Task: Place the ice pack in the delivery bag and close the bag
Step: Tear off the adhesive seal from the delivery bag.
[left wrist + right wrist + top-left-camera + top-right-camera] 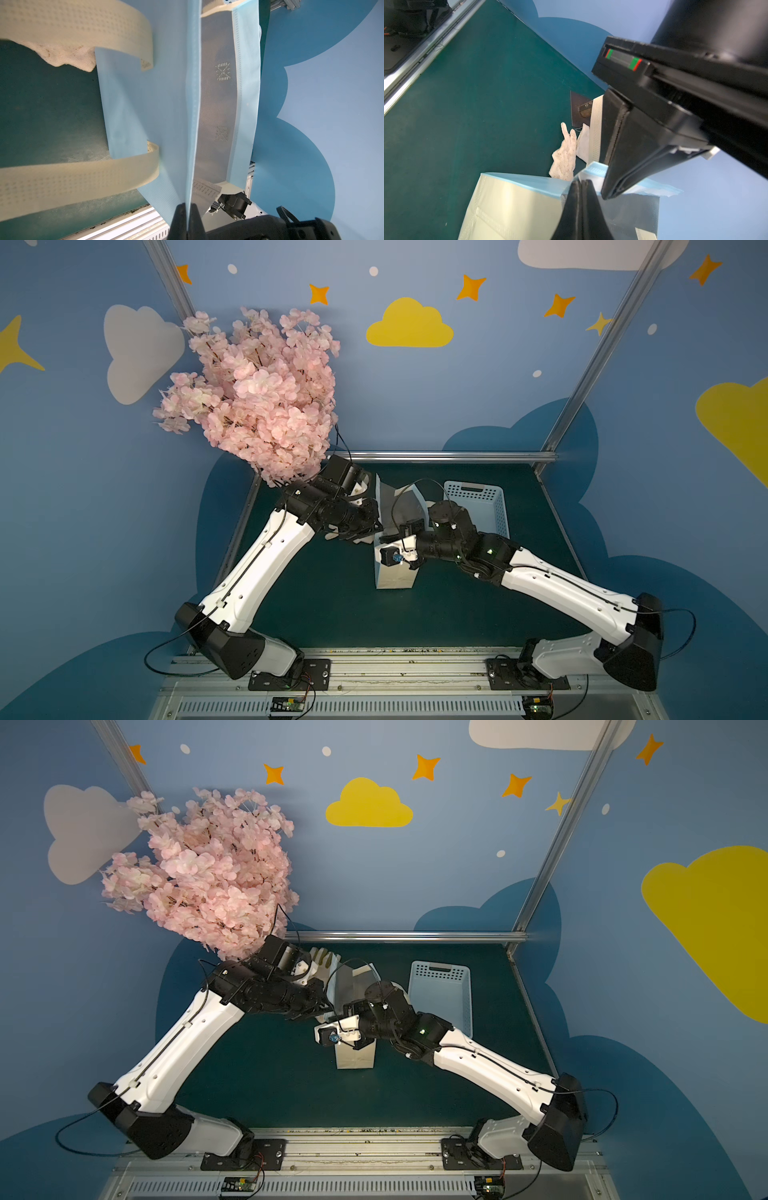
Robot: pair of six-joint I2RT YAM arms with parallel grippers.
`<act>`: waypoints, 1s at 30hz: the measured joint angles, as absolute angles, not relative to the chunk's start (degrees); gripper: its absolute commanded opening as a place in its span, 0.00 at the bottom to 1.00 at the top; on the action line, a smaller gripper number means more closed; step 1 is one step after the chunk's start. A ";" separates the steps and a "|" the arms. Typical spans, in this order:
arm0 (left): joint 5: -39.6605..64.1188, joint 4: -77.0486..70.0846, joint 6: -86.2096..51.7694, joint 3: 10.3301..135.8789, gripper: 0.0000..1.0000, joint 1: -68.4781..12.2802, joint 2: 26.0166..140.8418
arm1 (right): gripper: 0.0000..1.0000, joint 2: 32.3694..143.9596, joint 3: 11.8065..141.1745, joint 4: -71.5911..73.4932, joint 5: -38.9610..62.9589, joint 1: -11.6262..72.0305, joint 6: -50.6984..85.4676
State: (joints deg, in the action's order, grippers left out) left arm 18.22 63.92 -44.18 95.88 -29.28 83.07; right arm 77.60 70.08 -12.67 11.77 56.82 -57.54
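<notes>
The delivery bag (395,577) (355,1057) stands upright mid-table, light blue with cream side panels, its mouth showing silver foil lining (512,203). My left gripper (189,204) is shut on the bag's blue rim wall (145,104), with the thin fabric pinched between its fingers. In the right wrist view that same gripper (610,194) reaches over the rim. My right gripper (581,181) is shut at the rim on the near side, and the blue edge runs in between its tips. The ice pack is out of view in every frame. Both cream handles (72,27) hang outward.
An empty light blue perforated basket (498,506) (440,990) lies right of the bag. A white work glove (564,155) (66,56) lies on the green mat left of the bag. Pink blossom branches (257,398) overhang the far left corner.
</notes>
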 measured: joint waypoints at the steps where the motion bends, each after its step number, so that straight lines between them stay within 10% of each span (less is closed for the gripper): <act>1: 18.22 63.90 -44.16 95.88 0.02 -29.26 83.07 | 0.00 77.60 70.08 -12.64 11.60 56.73 -57.43; 17: 18.33 63.90 -44.21 95.88 0.04 -28.60 83.07 | 0.00 77.58 70.08 -11.84 11.68 55.22 -51.77; 21: 18.44 63.81 -44.31 95.88 0.03 -28.49 83.05 | 0.31 77.19 70.04 -11.86 11.92 55.22 -51.86; 30: 18.52 63.77 -44.31 95.88 0.03 -28.49 83.07 | 0.31 75.55 69.23 -11.88 12.19 55.96 -53.76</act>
State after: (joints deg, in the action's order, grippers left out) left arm 18.52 63.77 -44.31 95.88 -28.49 83.07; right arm 75.55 69.23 -11.88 12.19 55.96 -53.76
